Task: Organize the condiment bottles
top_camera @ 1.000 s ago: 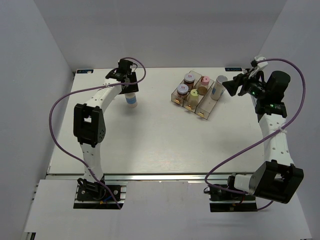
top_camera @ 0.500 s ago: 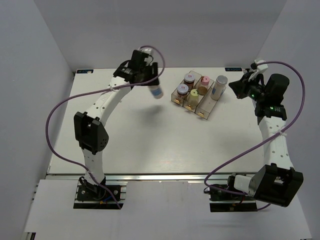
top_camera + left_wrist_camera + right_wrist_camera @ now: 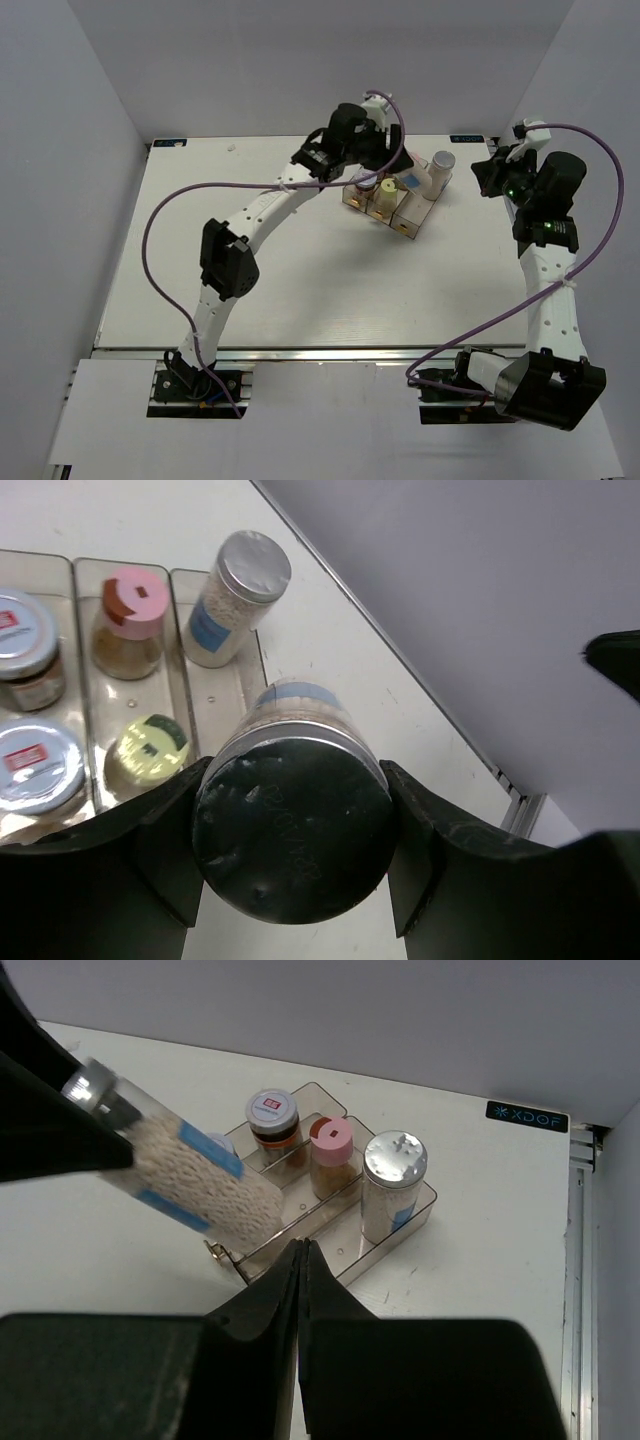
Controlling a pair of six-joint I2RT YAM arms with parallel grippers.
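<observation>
Both arms: white tubular links w/ chunky blk joint housings, L arm (image 3: 262, 208) & R arm (image 3: 548, 300) alike. Purple cable (image 3: 150, 235) loops loose along each, base to wrist. Small green LED (image 3: 513, 188) on R wrist. Bases (image 3: 188, 385) blk w/ exposed wiring. L gripper fingers (image 3: 160, 850) & R gripper fingers (image 3: 250, 1360) matte blk.

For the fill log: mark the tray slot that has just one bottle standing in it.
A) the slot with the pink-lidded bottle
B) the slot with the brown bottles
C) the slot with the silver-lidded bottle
C: the silver-lidded bottle stands alone in its slot of the tray; the pink-lidded bottle shares with the yellow bottle, two brown bottles fill the third, and the held bottle hangs above.
</observation>
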